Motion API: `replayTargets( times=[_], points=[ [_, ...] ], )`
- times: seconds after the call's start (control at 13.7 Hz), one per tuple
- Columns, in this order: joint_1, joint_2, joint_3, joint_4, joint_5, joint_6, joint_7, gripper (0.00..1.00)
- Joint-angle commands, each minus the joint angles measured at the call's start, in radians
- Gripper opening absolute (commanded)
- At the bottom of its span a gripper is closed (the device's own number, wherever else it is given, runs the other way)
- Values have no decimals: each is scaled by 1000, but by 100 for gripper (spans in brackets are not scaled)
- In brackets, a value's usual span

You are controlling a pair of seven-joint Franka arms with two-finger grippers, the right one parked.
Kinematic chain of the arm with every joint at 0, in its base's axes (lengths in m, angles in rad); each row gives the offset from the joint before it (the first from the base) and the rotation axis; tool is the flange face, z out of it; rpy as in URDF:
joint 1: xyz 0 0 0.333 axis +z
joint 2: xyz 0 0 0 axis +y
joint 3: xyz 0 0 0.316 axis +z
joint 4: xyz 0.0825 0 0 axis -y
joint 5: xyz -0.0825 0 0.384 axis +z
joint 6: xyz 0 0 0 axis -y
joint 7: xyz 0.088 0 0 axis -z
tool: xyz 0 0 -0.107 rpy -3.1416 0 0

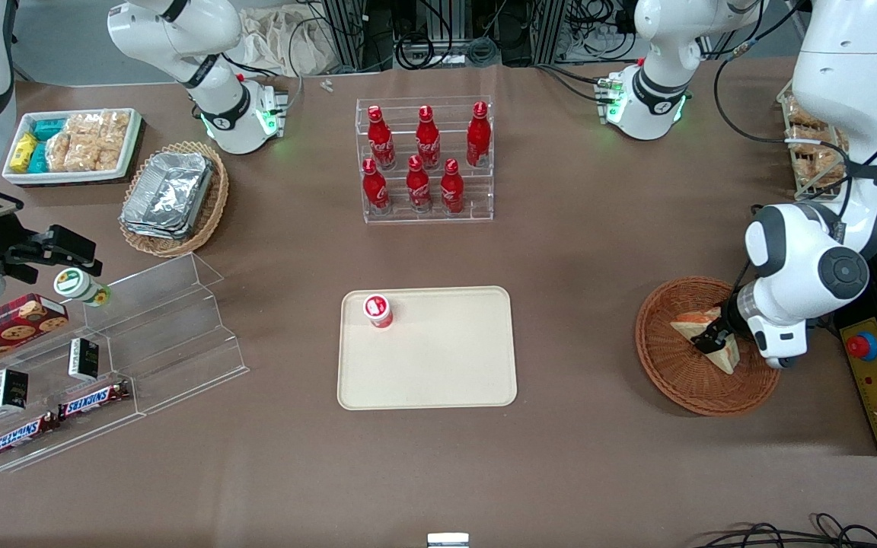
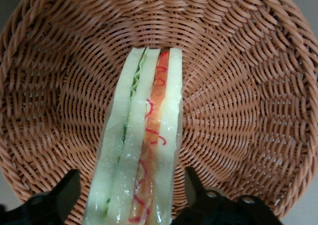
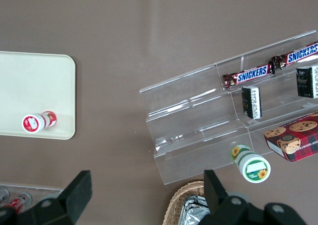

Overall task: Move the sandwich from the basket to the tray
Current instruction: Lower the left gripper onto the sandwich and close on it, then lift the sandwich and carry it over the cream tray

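The sandwich [image 1: 726,355], a pale wedge with green and red-orange filling layers on its edge [image 2: 141,135], lies in the round reddish-brown wicker basket [image 1: 659,365] toward the working arm's end of the table. My gripper [image 1: 712,336] is lowered into the basket [image 2: 238,86] and stands open, one black finger on each side of the sandwich with a small gap at both sides [image 2: 130,195]. The beige tray [image 1: 438,373] lies flat at the table's middle, well apart from the basket.
A small red-and-white capped bottle [image 1: 378,310] stands on the tray's corner. A clear rack of red cola bottles [image 1: 425,160] is farther from the front camera. A control box with a red button [image 1: 862,346] sits beside the basket. Clear snack shelves [image 1: 126,342] stand toward the parked arm's end.
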Motion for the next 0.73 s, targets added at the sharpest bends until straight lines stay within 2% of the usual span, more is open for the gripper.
replayTargets(
  times=[0.0,0.15,0.22,0.36,0.51,0.66],
  points=[
    [-2,-21,1,-26,40,37,-37,0],
    [0,-52,1,-12,41,8,-27,0],
    [-2,-88,-2,8,41,-61,-25,0],
    [-8,-147,-21,119,40,-306,-2,0],
    [-19,-153,-103,259,35,-538,55,0],
    [-19,-147,-207,321,18,-588,65,0]
  ],
)
